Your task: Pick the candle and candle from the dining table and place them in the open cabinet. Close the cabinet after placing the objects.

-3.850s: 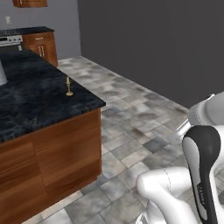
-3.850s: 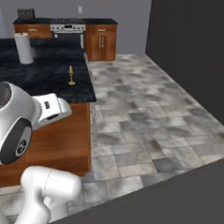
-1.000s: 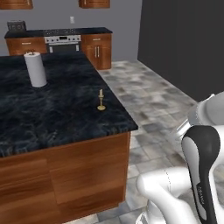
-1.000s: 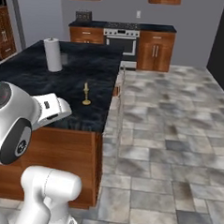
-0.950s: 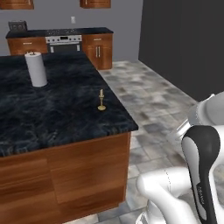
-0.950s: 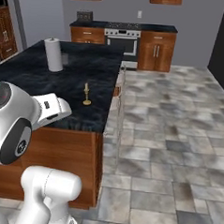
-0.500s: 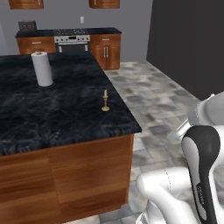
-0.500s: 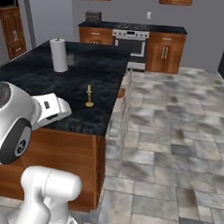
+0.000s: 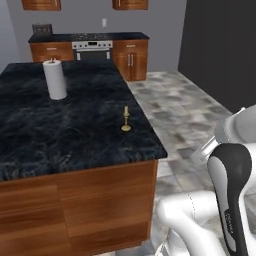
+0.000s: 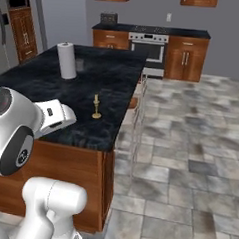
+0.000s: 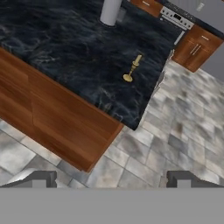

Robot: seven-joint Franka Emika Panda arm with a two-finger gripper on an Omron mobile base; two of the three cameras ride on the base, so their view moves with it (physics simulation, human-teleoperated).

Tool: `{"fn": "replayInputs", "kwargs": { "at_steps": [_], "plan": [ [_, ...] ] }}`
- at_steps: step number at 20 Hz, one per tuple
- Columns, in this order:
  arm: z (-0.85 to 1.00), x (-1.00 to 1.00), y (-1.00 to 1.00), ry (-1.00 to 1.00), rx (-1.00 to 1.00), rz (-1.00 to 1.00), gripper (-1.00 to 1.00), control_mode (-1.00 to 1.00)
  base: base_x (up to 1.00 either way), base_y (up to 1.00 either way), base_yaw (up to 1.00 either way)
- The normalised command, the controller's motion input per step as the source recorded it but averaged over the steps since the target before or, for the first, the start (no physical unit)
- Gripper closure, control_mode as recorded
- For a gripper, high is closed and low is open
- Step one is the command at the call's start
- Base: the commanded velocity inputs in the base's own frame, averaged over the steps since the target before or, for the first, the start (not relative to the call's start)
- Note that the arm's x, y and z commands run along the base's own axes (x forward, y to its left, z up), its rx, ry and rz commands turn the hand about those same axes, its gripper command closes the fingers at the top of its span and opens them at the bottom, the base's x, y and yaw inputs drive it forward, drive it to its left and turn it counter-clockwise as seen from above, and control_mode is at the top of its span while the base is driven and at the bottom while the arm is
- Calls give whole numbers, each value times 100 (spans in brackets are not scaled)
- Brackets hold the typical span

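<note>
A thin cream taper candle (image 9: 126,120) (image 10: 96,108) (image 11: 132,69) on a slender brass stick stands upright near the corner of the dining table (image 9: 60,135) (image 10: 112,66) (image 11: 65,43), a big island with a black veined top and reddish-brown wood sides. My gripper (image 11: 111,179) is open with nothing between its fingers. It hangs over the tiled floor, well short of the island's edge and far from the candle. The open cabinet is out of view.
A tall white paper-towel roll (image 9: 55,79) (image 10: 66,60) (image 11: 110,12) stands farther back on the island. A stove (image 9: 91,49) (image 10: 153,46) and wooden base units line the back wall. A thin-framed stool (image 10: 137,117) stands against the island's side. Grey tiled floor (image 9: 185,110) lies to the right.
The whole picture has shifted, so the base has moved; the island and back wall now face the cameras more squarely. The candle and paper-towel roll keep their places on the island. The gripper stays open.
</note>
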Motion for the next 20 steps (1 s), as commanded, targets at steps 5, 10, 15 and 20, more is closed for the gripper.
{"fn": "replayInputs", "kwargs": {
  "at_steps": [5, 10, 15, 20],
  "plan": [
    [0, 0, 0, 0, 0, 0, -100, 100, 42, -26, 13],
    [0, 0, 0, 0, 0, 0, -100, 100, 36, -24, 12],
    [0, 0, 0, 0, 0, 0, -100, 100, 31, -24, 11],
    [0, 0, 0, 0, 0, 0, -100, 100, 30, -28, 11]
  ]
}}
